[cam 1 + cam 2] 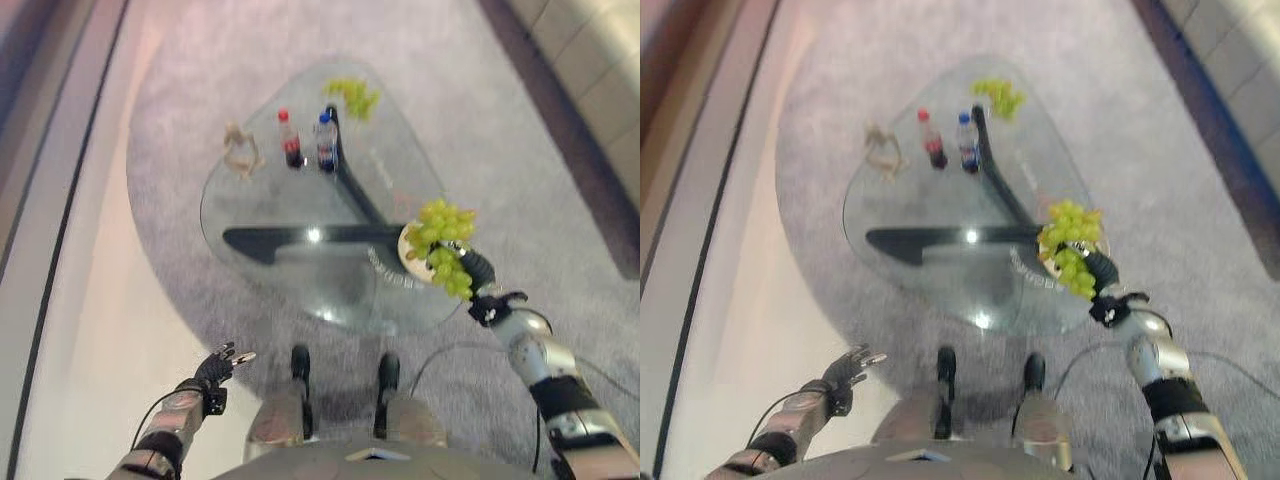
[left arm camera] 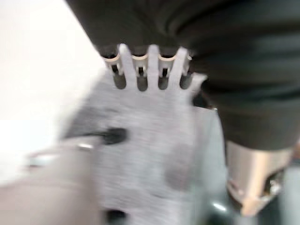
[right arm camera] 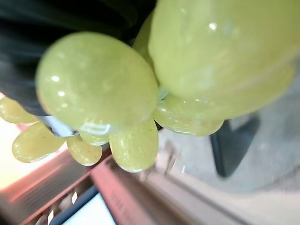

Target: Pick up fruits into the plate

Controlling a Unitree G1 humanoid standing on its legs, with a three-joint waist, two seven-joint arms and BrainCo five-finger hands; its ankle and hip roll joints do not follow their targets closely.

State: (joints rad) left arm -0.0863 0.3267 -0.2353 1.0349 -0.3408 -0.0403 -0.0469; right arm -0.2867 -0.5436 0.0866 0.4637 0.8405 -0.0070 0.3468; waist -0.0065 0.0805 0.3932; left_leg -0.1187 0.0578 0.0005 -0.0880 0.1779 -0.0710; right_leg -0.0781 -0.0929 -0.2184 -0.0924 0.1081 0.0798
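- While the table [image 1: 290,215] is clear rounded glass on a dark base, everything on it reads through to grey carpet.
- Plate [image 1: 409,250]: pale, round, at table's near right edge, under the held fruit.
- Grapes [image 1: 446,245]: glossy green bunch hanging from right hand [image 1: 478,268] above the plate, likely for release; finger state cannot tell.
- Second grapes [image 1: 353,95]: table's far edge, untouched.
- Two bottles [image 1: 308,140]: upright plastic, table's far side.
- Left hand [image 1: 218,367]: fingers spread, idle, short of table.

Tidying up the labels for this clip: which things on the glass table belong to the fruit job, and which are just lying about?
Job:
held grapes
far grapes
plate
right hand

Lying about:
red-capped bottle
blue-capped bottle
pale thing, too unclear to name
left hand, idle, off the table
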